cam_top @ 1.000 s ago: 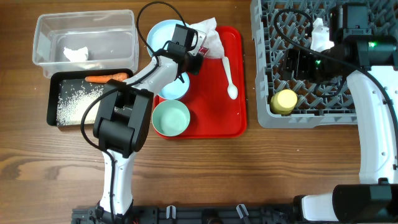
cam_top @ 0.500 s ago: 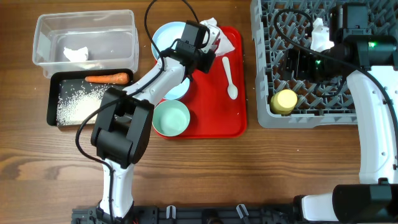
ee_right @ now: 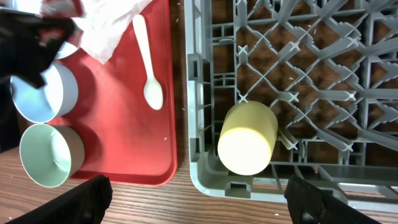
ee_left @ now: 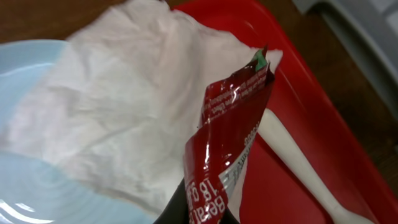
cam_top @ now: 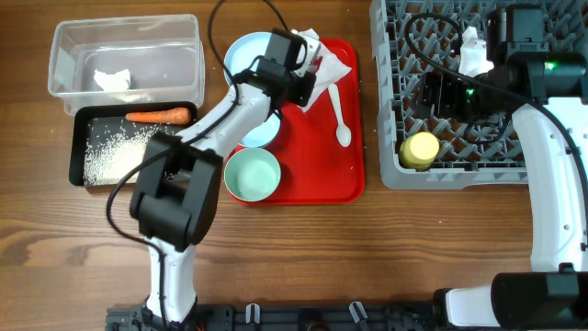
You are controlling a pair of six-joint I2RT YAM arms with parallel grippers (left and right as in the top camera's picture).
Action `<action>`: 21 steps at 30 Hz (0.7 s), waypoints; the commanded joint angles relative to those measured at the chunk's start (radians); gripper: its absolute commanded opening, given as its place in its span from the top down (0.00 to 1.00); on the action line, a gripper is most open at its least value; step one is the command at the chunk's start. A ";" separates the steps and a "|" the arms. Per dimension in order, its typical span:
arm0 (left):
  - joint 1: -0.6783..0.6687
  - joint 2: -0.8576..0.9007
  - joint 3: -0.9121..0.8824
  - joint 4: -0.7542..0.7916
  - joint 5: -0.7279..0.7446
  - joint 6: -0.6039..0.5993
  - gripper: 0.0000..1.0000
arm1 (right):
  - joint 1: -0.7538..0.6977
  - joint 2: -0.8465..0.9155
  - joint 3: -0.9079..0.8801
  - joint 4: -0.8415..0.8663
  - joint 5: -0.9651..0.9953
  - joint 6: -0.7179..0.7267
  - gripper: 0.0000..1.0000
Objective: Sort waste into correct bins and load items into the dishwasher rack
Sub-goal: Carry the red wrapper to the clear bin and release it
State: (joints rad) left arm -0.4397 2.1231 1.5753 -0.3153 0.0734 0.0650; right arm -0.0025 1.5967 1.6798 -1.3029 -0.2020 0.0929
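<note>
My left gripper (cam_top: 308, 66) is shut on the red shiny snack wrapper (ee_left: 227, 134) and holds it over a crumpled white napkin (ee_left: 124, 106) that lies across the pale blue plate (cam_top: 241, 51) and the red tray (cam_top: 317, 165). The white spoon (cam_top: 338, 112) lies on the tray beside it. The pale blue bowl (cam_top: 257, 133) and mint-green bowl (cam_top: 252, 175) stand on the tray. My right gripper (ee_right: 199, 199) is open and empty above the grey rack (cam_top: 459, 161), over the yellow cup (cam_top: 420, 149). The clear bin (cam_top: 83, 51) holds a napkin. The black bin (cam_top: 78, 147) holds rice and the carrot (cam_top: 158, 116).
Bare wooden table lies in front of the tray and bins. The rack's upright pegs fill the right side. A crumpled white item sits at the rack's rear.
My left gripper has moved right from over the plate to the tray's rear and now grips the red wrapper. The right arm has not moved.
</note>
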 commanded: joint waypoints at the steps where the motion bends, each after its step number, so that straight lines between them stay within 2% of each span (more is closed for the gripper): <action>1: 0.082 -0.188 0.002 -0.003 -0.019 -0.085 0.96 | 0.004 -0.009 0.013 -0.004 -0.010 0.011 0.07; 4: 0.154 -0.277 0.002 -0.012 -0.028 -0.086 0.96 | 0.004 -0.009 0.013 -0.002 -0.010 0.012 0.07; 8: 0.266 -0.320 0.002 -0.044 -0.119 -0.100 0.96 | 0.004 -0.009 0.013 0.007 -0.010 0.012 0.07; 15: 0.432 -0.237 0.001 -0.093 -0.138 -0.100 0.96 | 0.005 -0.009 0.013 0.027 -0.010 0.015 0.07; 17: 0.463 -0.198 0.001 -0.090 -0.138 -0.100 0.93 | 0.005 -0.009 0.013 0.025 -0.010 0.014 0.07; 18: 0.472 -0.184 0.001 -0.090 -0.138 -0.100 0.86 | 0.005 -0.009 0.013 0.024 -0.010 0.014 0.07; 19: 0.488 -0.156 0.001 -0.089 -0.138 -0.100 0.66 | 0.005 -0.009 0.013 0.021 -0.010 0.014 0.07; 21: 0.499 -0.130 0.002 -0.090 -0.138 -0.105 0.15 | 0.005 -0.009 0.013 0.019 -0.010 0.014 0.07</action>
State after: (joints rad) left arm 0.0322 1.9339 1.5856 -0.4049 -0.0555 -0.0254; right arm -0.0025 1.5967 1.6802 -1.2819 -0.2020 0.0929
